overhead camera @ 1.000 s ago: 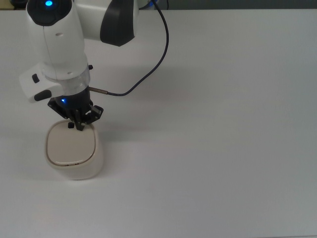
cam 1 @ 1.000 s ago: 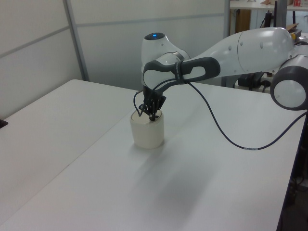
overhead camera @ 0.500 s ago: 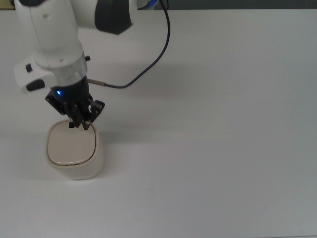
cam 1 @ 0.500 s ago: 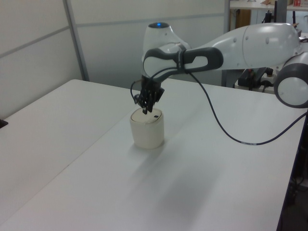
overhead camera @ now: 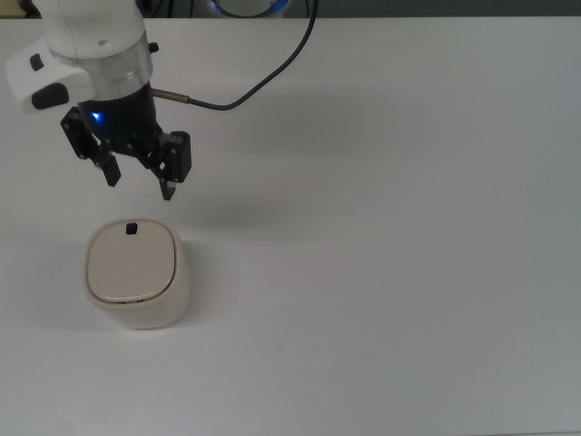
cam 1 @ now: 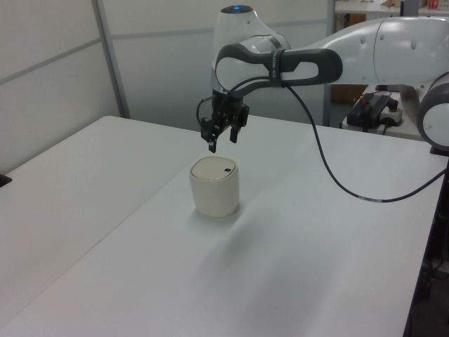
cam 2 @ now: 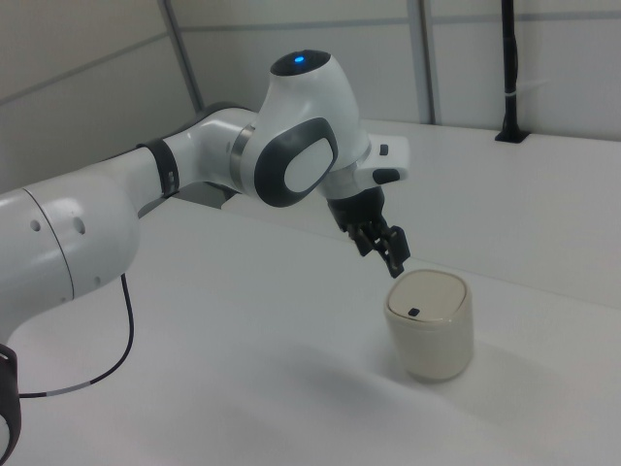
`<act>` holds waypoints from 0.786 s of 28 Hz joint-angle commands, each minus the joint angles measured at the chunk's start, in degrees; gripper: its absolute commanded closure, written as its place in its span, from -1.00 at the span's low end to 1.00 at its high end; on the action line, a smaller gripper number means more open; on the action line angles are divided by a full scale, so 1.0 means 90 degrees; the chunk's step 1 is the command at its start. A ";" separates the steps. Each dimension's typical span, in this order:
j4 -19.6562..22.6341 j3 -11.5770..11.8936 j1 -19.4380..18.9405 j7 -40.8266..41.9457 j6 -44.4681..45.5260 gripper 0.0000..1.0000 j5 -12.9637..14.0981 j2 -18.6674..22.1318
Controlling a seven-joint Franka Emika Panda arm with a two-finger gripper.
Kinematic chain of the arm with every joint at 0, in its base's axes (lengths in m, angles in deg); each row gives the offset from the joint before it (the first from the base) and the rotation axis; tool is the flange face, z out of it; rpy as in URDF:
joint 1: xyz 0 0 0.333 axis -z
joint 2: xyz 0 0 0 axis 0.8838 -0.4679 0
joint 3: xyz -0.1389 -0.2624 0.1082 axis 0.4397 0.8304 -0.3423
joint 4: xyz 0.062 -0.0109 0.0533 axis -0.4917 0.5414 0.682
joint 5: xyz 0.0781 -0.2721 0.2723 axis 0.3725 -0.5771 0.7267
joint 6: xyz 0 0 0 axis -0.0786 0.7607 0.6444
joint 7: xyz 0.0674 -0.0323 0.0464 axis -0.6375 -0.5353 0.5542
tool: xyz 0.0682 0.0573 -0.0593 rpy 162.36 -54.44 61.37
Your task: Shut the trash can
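Observation:
The trash can (overhead camera: 134, 272) is a small cream-white bin standing on the white table, its lid lying flat on the rim with a small black mark (overhead camera: 132, 228) near one edge. It also shows in the left view (cam 1: 215, 188) and the right view (cam 2: 429, 330). My gripper (overhead camera: 139, 180) hangs in the air above and just beyond the marked edge of the lid, clear of it. Its black fingers (overhead camera: 169, 173) stand open with nothing between them. From the side the gripper (cam 1: 223, 140) is a short way above the lid, and the right view shows the gripper (cam 2: 388, 254) the same way.
A black cable (overhead camera: 263, 82) trails from the wrist across the table (overhead camera: 408, 272). The table's edges run along the left view's left and right. A black post (cam 2: 506, 68) stands at the back in the right view.
The gripper has lifted off the lid, drawn back toward the top view's top, and its fingers have spread apart. The trash can has not moved.

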 commanded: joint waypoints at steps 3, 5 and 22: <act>0.0085 0.0020 -0.0060 0.0354 0.1010 -1.00 -0.0149 0.0270; 0.0084 0.0021 -0.0060 0.0355 0.1177 -1.00 -0.0149 0.0319; 0.0094 0.0021 -0.0060 0.0354 0.1481 -1.00 -0.0403 0.0515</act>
